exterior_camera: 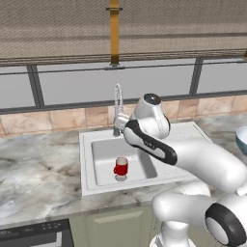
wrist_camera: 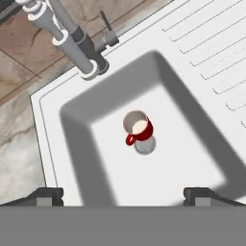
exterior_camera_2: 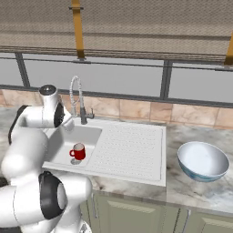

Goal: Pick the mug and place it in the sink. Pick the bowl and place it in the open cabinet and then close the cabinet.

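The gripper (wrist_camera: 123, 194) hangs wide open and empty above the sink (wrist_camera: 192, 62), where the mug (wrist_camera: 138, 127) stands upright beside the drain, so the risk now is clipping the faucet (wrist_camera: 72, 38) while swinging toward the bowl (exterior_camera_2: 202, 161) on the counter.

The red mug (wrist_camera: 139, 127) looks glossy, like glazed ceramic. The sink (exterior_camera_2: 132, 152) is smooth matt white, its drainboard ribbed. The counter (exterior_camera: 38, 169) resembles polished marble; the bowl (exterior_camera_2: 202, 161) shines like porcelain.
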You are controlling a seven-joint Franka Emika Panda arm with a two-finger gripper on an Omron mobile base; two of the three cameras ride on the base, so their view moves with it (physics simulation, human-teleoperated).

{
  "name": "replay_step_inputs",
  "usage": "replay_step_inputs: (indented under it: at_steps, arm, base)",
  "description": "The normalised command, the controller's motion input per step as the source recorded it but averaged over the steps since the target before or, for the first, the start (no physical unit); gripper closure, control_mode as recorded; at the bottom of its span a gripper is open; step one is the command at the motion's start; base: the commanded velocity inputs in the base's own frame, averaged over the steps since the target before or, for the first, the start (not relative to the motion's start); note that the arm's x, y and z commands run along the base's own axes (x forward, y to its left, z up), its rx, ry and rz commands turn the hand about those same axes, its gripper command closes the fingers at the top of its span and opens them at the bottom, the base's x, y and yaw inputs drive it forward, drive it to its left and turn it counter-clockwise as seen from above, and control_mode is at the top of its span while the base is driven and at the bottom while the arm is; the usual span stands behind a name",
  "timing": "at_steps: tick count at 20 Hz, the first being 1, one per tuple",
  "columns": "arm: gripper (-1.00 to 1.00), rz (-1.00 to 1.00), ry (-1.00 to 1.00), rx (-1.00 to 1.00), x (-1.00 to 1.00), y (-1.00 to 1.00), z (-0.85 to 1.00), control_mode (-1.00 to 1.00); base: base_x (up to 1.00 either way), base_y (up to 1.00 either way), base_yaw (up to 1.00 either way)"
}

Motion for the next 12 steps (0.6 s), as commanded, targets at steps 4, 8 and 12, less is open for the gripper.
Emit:
replay_step_inputs:
  at_steps: [4, 8, 12]
  arm:
    - [-1.00, 0.00, 0.05, 0.00, -0.44, -0.49, 0.50, -1.00]
    - [-1.00, 0.02, -0.01, 0.00, -0.48, -0.54, 0.17, -1.00]
    - [-1.00, 0.08, -0.04, -0.01, -0.39, -0.52, 0.00, -1.00]
  base:
    - [0.00, 0.00, 0.00]
    - [0.00, 0.00, 0.00]
    - [0.00, 0.00, 0.00]
